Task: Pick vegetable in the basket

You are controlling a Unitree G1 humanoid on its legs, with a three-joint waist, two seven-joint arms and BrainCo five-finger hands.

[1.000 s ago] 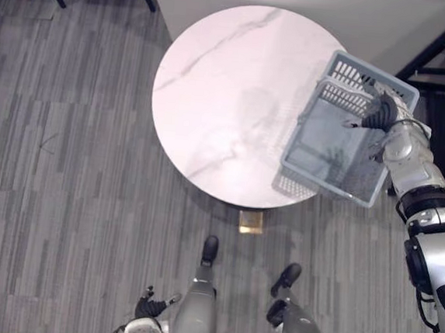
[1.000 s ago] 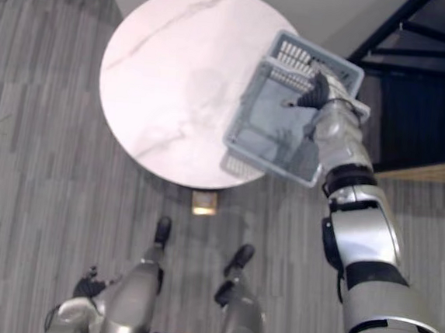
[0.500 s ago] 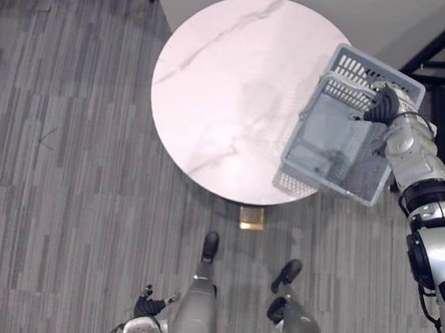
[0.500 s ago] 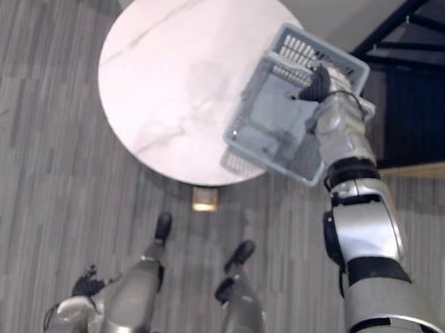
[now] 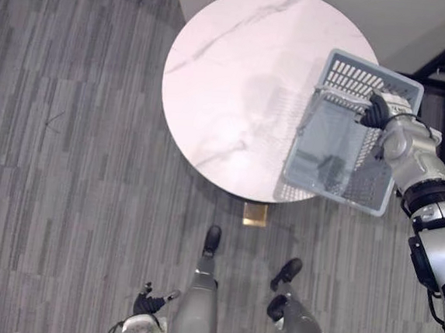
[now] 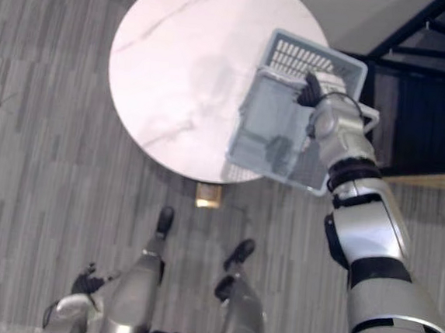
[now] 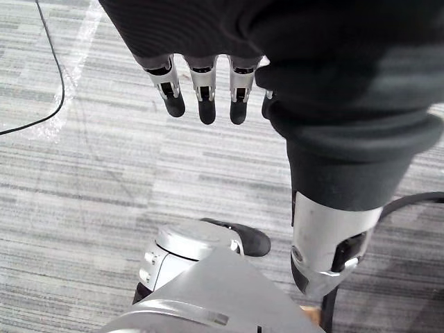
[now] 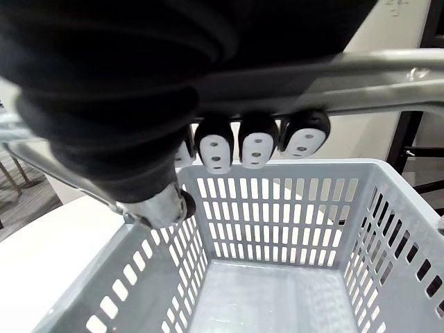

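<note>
Grey plastic basket [image 5: 339,157] hangs over the marble table's [image 5: 230,81] right edge, its handle [image 8: 378,68] clasped in the right hand's [image 5: 377,111] curled fingers; left hand [image 7: 201,78] hangs slack.

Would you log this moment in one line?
right hand: shut on grey plastic basket handle; basket: empty, over round white marble table; left hand: open

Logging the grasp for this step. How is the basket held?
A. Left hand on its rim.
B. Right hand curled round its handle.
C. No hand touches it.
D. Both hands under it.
B: the fingers of the right hand curl round the handle above the basket, while the left hand hangs free and holds nothing.
</note>
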